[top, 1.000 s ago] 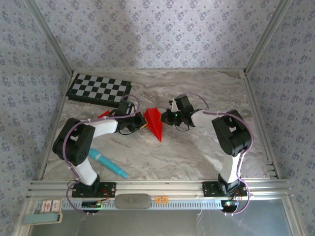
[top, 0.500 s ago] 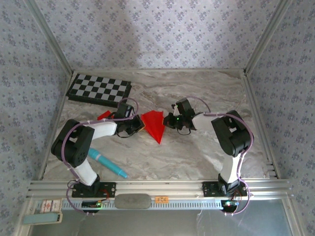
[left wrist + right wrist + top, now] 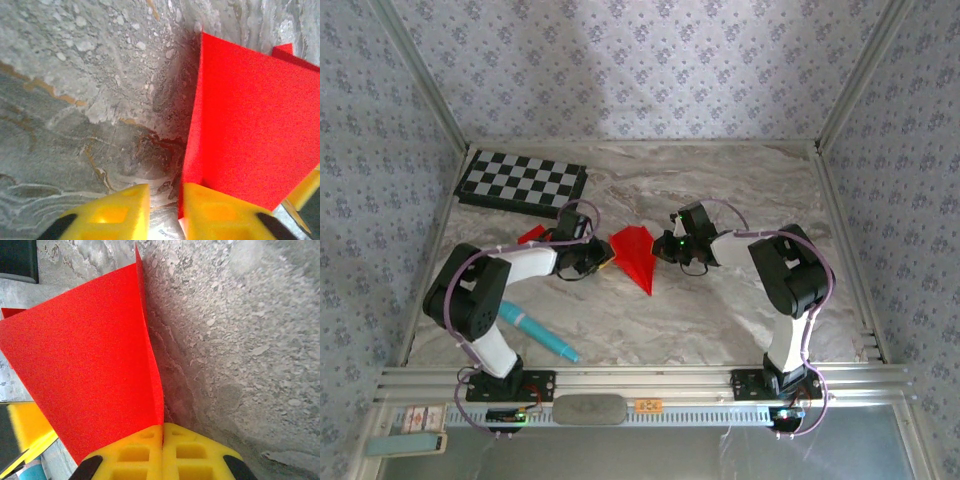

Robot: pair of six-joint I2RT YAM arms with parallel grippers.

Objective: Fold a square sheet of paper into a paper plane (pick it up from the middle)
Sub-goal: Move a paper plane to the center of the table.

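Pinching the paper plane (image 3: 95,350) by its raised fold, the right gripper (image 3: 162,452) keeps both yellow fingers (image 3: 200,457) pressed together on the red paper. The plane lies on the marble table (image 3: 720,310), on the arms' side of the chequered board (image 3: 522,183) and off that board's right end, with its tip pointing away from the board. The left gripper (image 3: 165,212) stands at the plane's board-side edge. Its fingers (image 3: 115,215) are parted with a gap, and the paper's edge is just beside one of them. A small red scrap (image 3: 531,235) lies near the board's front edge.
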